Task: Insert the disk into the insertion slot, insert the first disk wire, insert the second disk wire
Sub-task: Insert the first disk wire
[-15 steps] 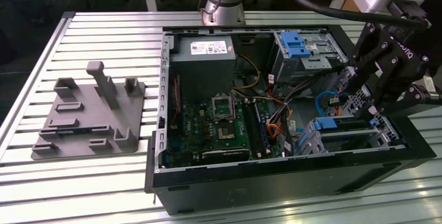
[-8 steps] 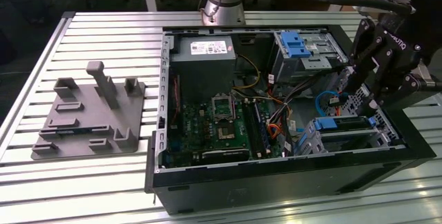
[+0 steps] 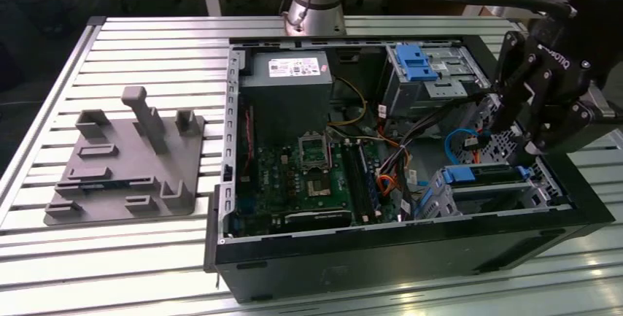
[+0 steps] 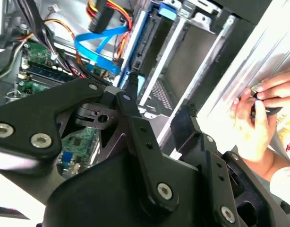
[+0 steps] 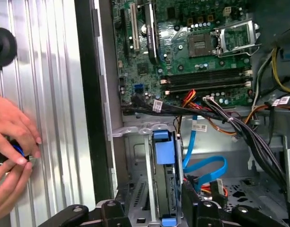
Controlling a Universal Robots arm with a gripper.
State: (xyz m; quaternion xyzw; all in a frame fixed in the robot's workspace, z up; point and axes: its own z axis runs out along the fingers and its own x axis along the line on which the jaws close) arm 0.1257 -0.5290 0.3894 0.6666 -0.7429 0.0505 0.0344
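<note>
The disk [image 3: 484, 175], in its bright blue carrier [image 5: 164, 146], sits inside the insertion slot [image 3: 492, 201], a perforated metal cage at the case's corner on the exterior view's right. My gripper [image 3: 530, 144] hangs just above the cage, open [image 4: 159, 97], with the cage wall visible between the fingers. One fingertip [image 4: 131, 82] rests close to the dark plug of the second disk wire [image 4: 98, 45], a flat blue cable that loops beside the disk [image 5: 206, 165]. A dark plug on orange and red wires [image 4: 100, 19] hangs nearby.
The open computer case [image 3: 389, 250] lies on a slatted metal table [image 3: 127, 257]. A taller bay with a blue latch [image 3: 419, 64] stands behind the cage. A grey fixture plate [image 3: 127, 159] lies at the exterior view's left. A person's hands [image 5: 12, 146] work beside the case.
</note>
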